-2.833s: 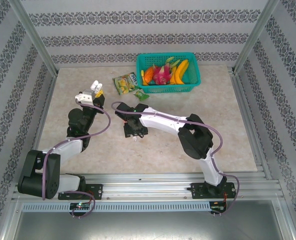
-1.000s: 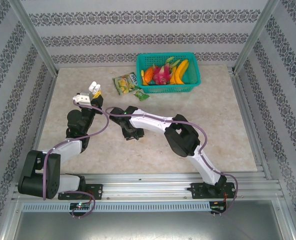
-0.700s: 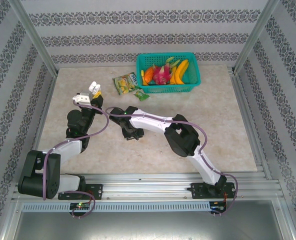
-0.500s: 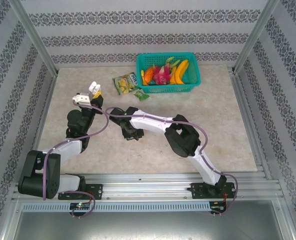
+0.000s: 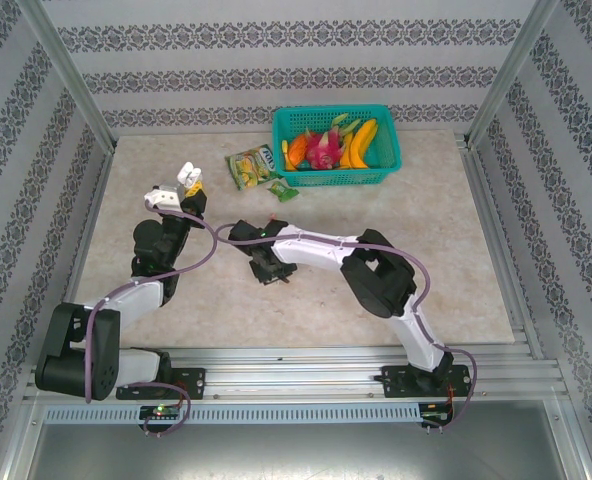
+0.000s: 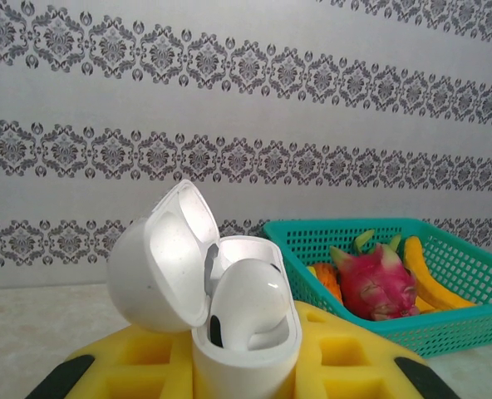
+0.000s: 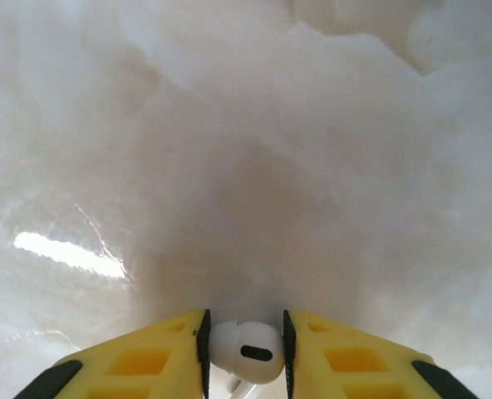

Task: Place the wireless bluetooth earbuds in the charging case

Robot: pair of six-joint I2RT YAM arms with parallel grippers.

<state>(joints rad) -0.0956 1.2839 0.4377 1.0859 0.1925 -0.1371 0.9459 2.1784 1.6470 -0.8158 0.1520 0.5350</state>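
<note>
Pinching an earbud (image 7: 246,351), the right gripper (image 7: 244,366) must carry it left to the open case (image 6: 248,312) the left gripper (image 6: 246,357) clamps.

Right wrist view: the stem of the white earbud (image 7: 246,351) is cut off by the bottom edge, and the table (image 7: 229,125) surface is blurred. Left wrist view: the charging case (image 6: 244,332) base is cut off by the bottom edge, and the green basket (image 6: 466,278) by the right edge.
</note>
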